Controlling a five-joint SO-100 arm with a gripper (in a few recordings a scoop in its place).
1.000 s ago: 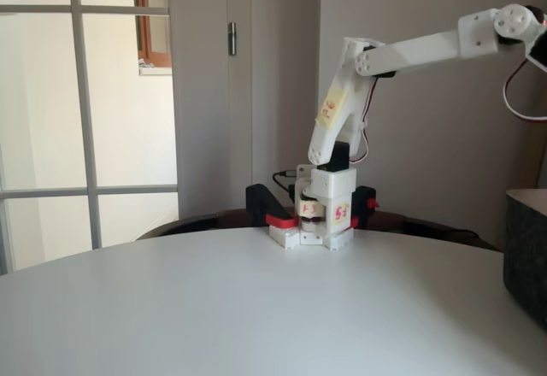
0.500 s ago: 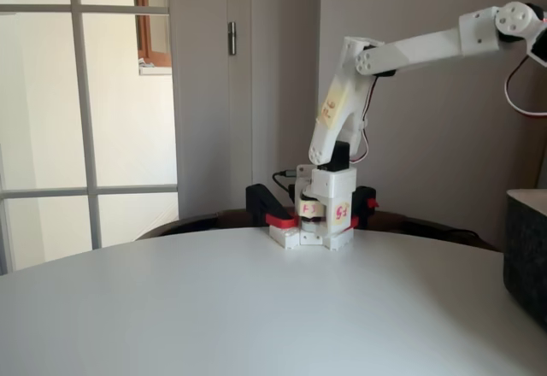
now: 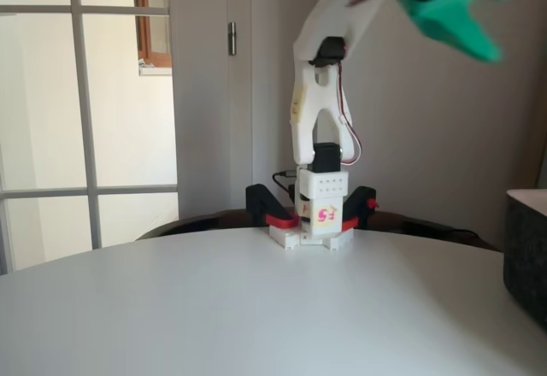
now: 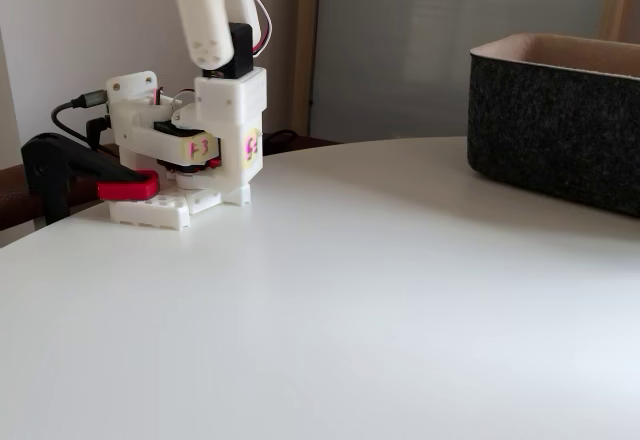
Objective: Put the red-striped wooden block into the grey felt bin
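The red-striped wooden block: I cannot say where it lies. The inside of the grey felt bin (image 4: 552,120) is hidden behind its dark fuzzy wall, so the block may well be in there, but that is a guess.

In a fixed view, the green gripper (image 3: 497,15) hangs high at about one o'clock, smeared by motion blur. Its two fingers look parted, with bare wall between them and nothing pinched. The white arm (image 3: 318,94) rises from its base (image 3: 323,212) at the far edge of the round white table (image 3: 256,308), at twelve o'clock from the table's middle. The base is held down by a black-and-red clamp (image 4: 92,175).

The bin stands on the table well apart from the base. It sits at four o'clock, against the picture's edge, in one fixed view (image 3: 526,248), and at two o'clock in the other, where its paler rim shows.

The gripper carries nothing and is raised above the bin's side of the table. From that I judge the step in hand to be either the moment after a release into the bin or a free move with the block not yet fetched — the pictures do not settle which.

If the block is in the bin, the next move only needs the arm to fold back toward its base, clear of the soft rim. If it is not, the gripper must first find the block, come down with its fingers wide along the block's narrow sides, and close firmly before lifting.
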